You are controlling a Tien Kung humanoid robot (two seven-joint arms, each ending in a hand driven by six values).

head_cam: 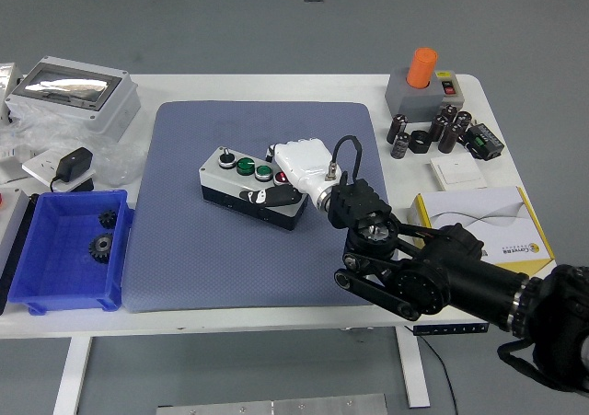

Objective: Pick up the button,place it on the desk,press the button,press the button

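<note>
Centrally on the blue mat (230,249), the right hand (296,168) has its white fingers curled around the right end of the button box (248,185), thumb on the front face. Near the table's (368,88) left edge, a blue bin (64,249) holds two small dark gears (101,245).

Bright, even overhead light, and the frame's sharp edge to edge. Glare flares off the grey box's clear lid (66,85) at ten o'clock. Soft, short shadows hug everything on the white table (276,86).
</note>
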